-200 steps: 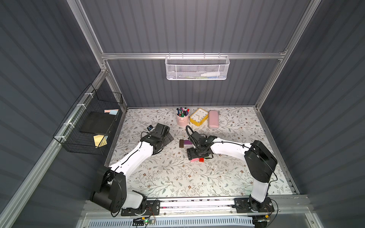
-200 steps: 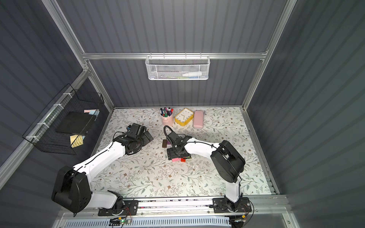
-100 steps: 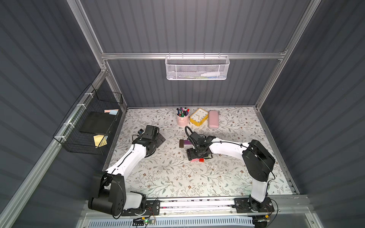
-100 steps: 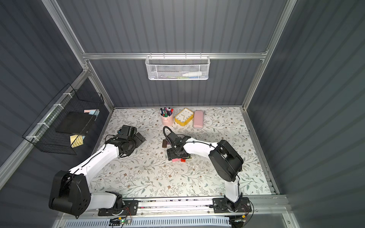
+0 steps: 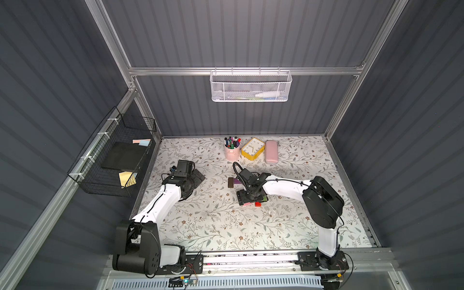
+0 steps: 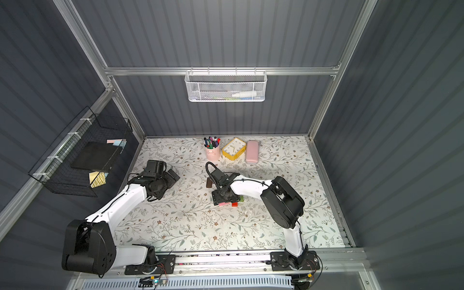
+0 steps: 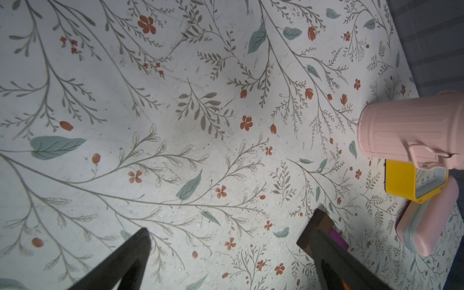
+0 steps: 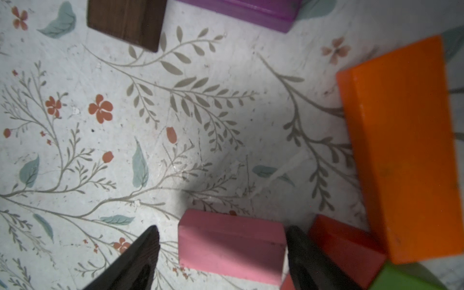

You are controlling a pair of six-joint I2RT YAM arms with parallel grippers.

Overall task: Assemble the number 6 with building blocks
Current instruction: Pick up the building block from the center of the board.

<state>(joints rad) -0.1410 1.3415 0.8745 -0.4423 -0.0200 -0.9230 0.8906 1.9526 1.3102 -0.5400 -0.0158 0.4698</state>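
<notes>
The right hand (image 8: 222, 241) sits astride the pink block (image 8: 231, 246), mostly open and gripping nothing yet. One finger is wedged into the slim gap between the pink block and the red block (image 8: 344, 246); the other stands off, with bare bench (image 8: 175, 150) showing between it and the pink end. We read this as the instant before a pick. Taking the block by its short ends would leave the long sides free to be laid against a neighbour.

Just beyond the red block, the green cube (image 8: 406, 278) and the long orange bar (image 8: 401, 150) crowd close together, so we judge a closing finger could nudge them. Well apart, the brown block (image 5: 230, 182) and the purple block (image 5: 236, 180) lie just beside each other. No digit has taken shape, and the six pieces lie in two loose groups. We take it the pink one is wanted next to the brown to form the upright.

The left hand (image 7: 229, 251) is spread wide and empty over open bench to the side, in our judgement keeping clear of its partner. At the back, the pen pot (image 5: 232, 153), yellow clock (image 5: 253, 148) and pink case (image 5: 271, 155) play no part
</notes>
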